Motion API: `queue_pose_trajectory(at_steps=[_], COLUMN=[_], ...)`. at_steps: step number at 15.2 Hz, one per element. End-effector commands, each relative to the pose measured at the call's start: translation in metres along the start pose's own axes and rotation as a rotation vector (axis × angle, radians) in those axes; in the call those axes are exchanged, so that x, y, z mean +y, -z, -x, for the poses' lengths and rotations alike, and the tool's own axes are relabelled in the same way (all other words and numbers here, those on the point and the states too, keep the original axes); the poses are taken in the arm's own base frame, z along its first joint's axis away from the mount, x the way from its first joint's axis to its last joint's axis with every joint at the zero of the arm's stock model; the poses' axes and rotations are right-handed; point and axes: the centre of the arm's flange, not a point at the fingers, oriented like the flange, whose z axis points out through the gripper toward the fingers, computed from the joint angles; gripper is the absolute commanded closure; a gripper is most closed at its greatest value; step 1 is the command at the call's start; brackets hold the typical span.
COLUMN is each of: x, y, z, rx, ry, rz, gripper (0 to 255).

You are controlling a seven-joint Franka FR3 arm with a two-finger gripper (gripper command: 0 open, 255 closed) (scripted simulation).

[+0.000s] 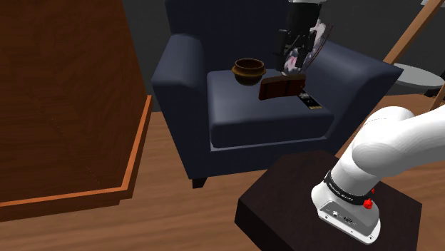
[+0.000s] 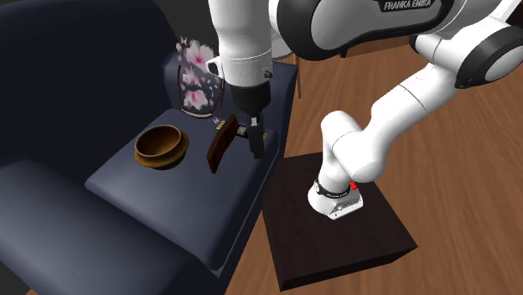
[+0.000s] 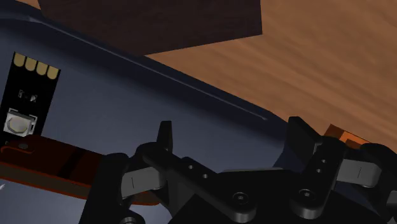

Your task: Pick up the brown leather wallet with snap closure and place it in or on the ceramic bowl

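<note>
Wrist view: gripper [image 3: 232, 127] spread apart, bare armchair seat [image 3: 191, 108] between fingers; wallet [image 3: 44, 167] outside one finger, unclamped. Wallet tilted on edge mid-seat; bowl [image 2: 161, 145] near, toward seat's back edge.

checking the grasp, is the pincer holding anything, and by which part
nothing: the pincer is open, and the wallet sits outside one finger, not between them

Everything's parked on the seat cushion of a dark navy armchair [image 1: 242, 118] – no bench here. A brown bowl [image 2: 159, 145] sits towards the back, with a floral vase [image 2: 194, 80] near it. A flat black gadget with gold contacts [image 3: 25, 95] lies by the chair's arm. The chair's on a wood floor [image 1: 171, 214].
</note>
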Motion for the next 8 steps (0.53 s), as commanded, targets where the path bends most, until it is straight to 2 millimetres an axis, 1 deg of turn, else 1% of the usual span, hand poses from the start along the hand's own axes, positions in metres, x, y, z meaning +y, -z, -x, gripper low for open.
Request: queue_pose_trajectory(at_steps=[1, 4, 8], x=[0.000, 0.036, 0.081], y=[0.000, -0.013, -0.031], z=[0.000, -0.003, -0.017], rx=[0.000, 0.010, 0.022], ry=[0.000, 0.184, 0.428], rz=[0.000, 0.010, 0.023], gripper=[0, 0, 0])
